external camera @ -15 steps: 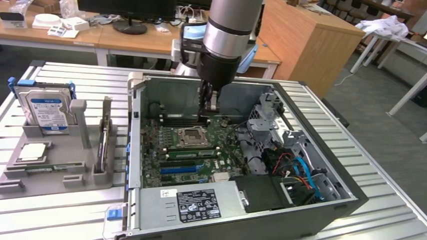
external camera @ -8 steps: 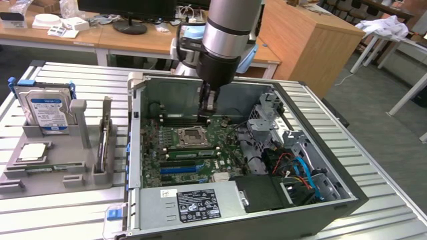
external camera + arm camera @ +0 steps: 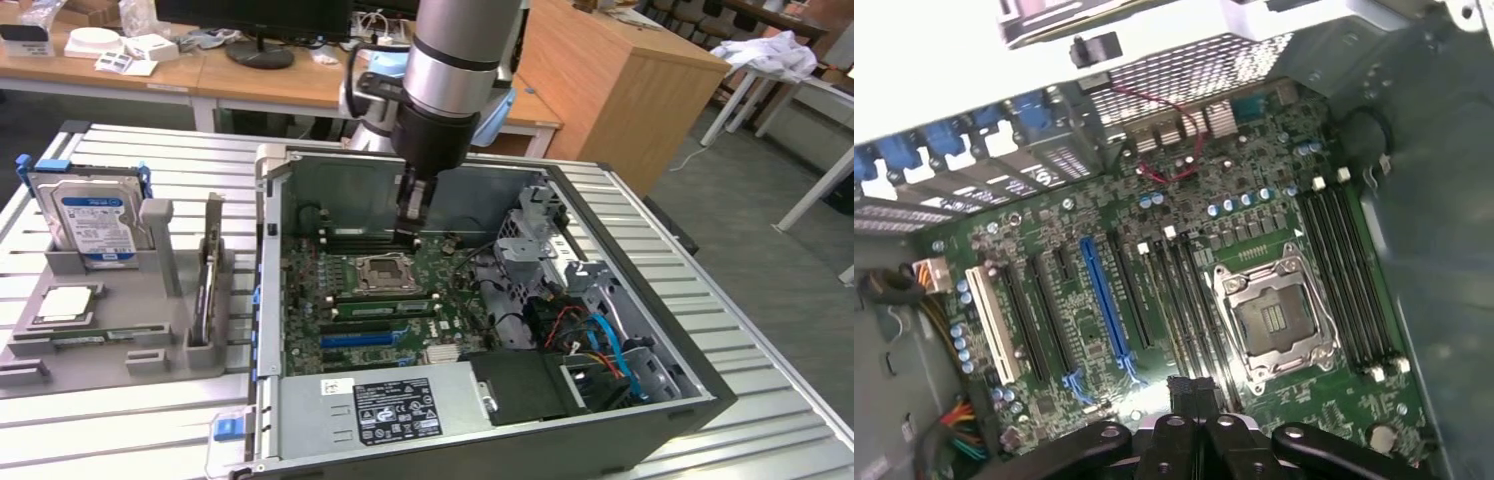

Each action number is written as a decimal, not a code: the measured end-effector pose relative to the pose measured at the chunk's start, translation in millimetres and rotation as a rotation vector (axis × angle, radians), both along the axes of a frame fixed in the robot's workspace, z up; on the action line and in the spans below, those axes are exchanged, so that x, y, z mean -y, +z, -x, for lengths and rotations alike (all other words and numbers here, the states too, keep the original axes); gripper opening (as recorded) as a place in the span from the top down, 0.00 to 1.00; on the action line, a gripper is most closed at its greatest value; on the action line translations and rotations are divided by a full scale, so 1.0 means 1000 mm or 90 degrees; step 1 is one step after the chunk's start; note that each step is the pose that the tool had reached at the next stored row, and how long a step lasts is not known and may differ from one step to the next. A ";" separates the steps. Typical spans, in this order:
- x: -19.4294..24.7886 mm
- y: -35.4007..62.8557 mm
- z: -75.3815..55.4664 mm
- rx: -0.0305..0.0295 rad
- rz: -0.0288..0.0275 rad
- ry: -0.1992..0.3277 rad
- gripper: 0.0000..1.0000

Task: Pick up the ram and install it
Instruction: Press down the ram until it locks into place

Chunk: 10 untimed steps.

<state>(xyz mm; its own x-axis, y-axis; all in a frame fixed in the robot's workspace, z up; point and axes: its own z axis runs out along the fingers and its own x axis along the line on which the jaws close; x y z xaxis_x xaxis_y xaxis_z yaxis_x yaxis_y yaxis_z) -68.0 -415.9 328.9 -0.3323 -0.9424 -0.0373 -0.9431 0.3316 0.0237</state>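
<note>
My gripper (image 3: 414, 236) reaches down into the open computer case (image 3: 274, 300). Its fingertips hang well above the black memory slots (image 3: 367, 240) on the near side of the empty CPU socket (image 3: 387, 270). In the wrist view the gripper (image 3: 1190, 386) is shut, its dark fingertips pressed together over the end of a bank of slots (image 3: 1189, 300) beside the socket (image 3: 1274, 320). Nothing shows between them. A narrow green stick that looks like the ram (image 3: 383, 307) sits along the slots on the socket's near side.
A grey holder tray (image 3: 114, 350) stands at the exterior view's left of the case, with a blue-labelled hard drive (image 3: 94, 225) upright in it and a small green board (image 3: 78, 340) lying flat. Drive cage and cables (image 3: 587, 330) crowd the case's right end.
</note>
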 end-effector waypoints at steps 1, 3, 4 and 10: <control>0.0000 0.0000 0.000 0.0000 0.0000 -0.008 0.89; 0.0000 -0.0001 0.000 0.0000 0.0000 -0.024 0.89; 0.0000 -0.0001 0.001 0.0000 0.0000 -0.032 0.89; 0.0000 -0.0002 0.001 0.0000 0.0000 -0.078 0.89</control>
<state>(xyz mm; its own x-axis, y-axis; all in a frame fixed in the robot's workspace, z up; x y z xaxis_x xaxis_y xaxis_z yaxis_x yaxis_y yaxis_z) -69.5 -415.9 328.7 -0.4453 -0.8946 -0.0373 -0.8954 0.4447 0.0236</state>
